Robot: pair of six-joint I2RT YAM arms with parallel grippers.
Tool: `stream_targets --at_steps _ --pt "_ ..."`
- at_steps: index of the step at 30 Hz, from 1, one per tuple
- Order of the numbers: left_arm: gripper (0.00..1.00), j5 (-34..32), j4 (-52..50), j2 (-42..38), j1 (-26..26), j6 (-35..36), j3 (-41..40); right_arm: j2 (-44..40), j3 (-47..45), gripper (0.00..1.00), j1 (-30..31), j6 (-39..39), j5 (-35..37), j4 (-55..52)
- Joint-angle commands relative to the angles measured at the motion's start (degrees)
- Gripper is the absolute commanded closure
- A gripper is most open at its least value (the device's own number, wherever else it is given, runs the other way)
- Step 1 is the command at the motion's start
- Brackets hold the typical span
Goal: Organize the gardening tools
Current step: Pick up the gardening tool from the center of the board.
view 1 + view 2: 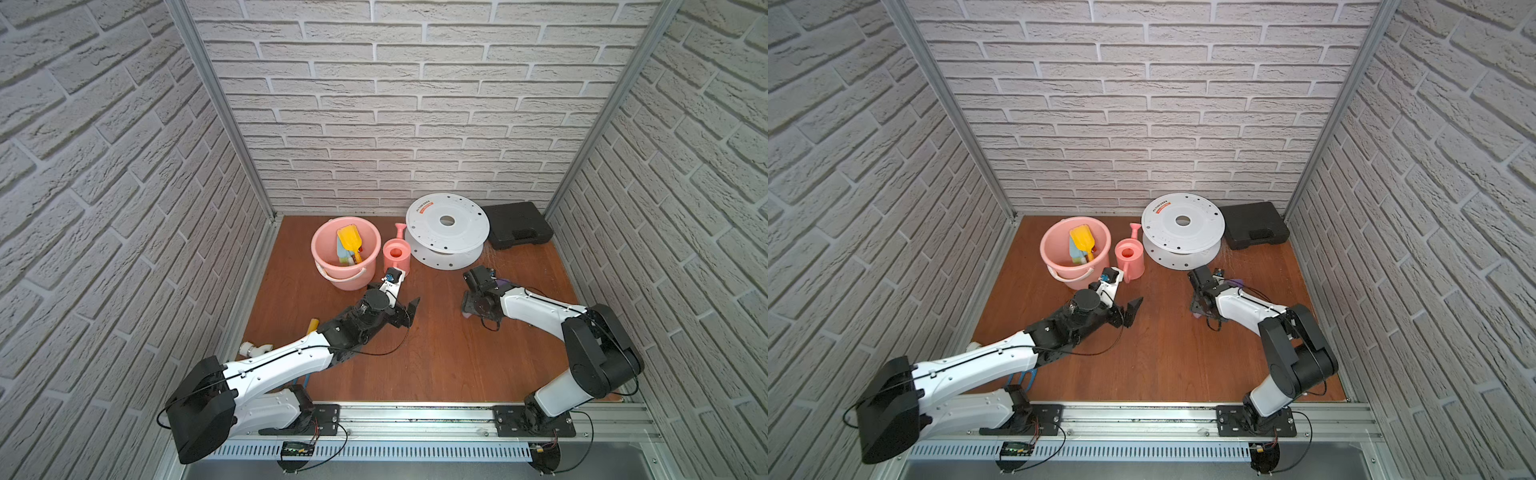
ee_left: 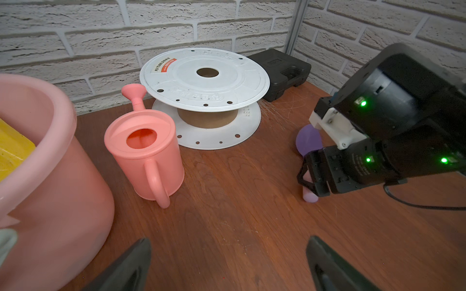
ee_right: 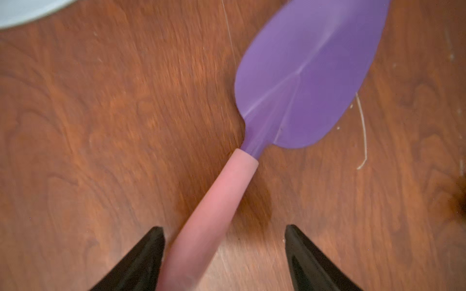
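Note:
A purple trowel with a pink handle lies flat on the wooden table at the right. My right gripper is down over it, open, one finger on each side of the handle; one finger is close against it, the other stands apart. In both top views the arm hides most of this trowel. My left gripper hovers open and empty beside the pink bucket. A yellow trowel and a pale teal tool stand in the bucket. A blue fork with a yellow handle lies under my left arm.
A pink watering can stands right of the bucket. Behind it are a white spool and a black case at the back wall. A small white fitting lies at the table's left edge. Brick walls close three sides.

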Motion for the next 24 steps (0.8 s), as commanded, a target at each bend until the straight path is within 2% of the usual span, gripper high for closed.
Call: stream_targets --at_steps 1,2,5,9,12,15,17,24 --pt "0.02 0.19 2.14 -1.11 -0.19 -0.27 -0.52 1.92 -0.35 0.25 -0.6 -1.0 -2.41 2.16" --pt "0.02 0.18 2.18 -1.33 -0.25 -0.32 -0.6 1.85 -0.31 0.25 -0.65 -0.83 -2.66 2.23" --pt "0.02 0.09 2.19 -1.46 -0.25 -0.3 -0.62 1.1 -0.43 0.35 -0.7 -0.99 -2.59 2.53" --pt "0.02 0.13 2.17 -1.81 -0.23 -0.33 -0.67 0.68 -1.08 0.63 -0.73 -1.18 -2.95 2.49" --pt "0.02 -0.05 2.27 -1.69 -0.24 -0.32 -0.63 -0.1 -1.92 0.74 -0.65 -1.11 -3.31 3.03" --pt "0.02 -0.72 1.91 -1.29 -0.25 -0.3 -0.48 -1.43 -2.2 0.94 -0.63 -1.42 -3.81 3.14" --pt "0.02 -1.51 0.96 -0.97 -0.24 -0.17 0.05 -2.41 -2.29 0.97 -0.61 -1.96 -4.24 3.24" --pt "0.02 -5.43 0.07 0.24 0.13 -0.22 0.75 -11.02 -4.15 0.97 2.21 -6.33 -3.0 5.17"
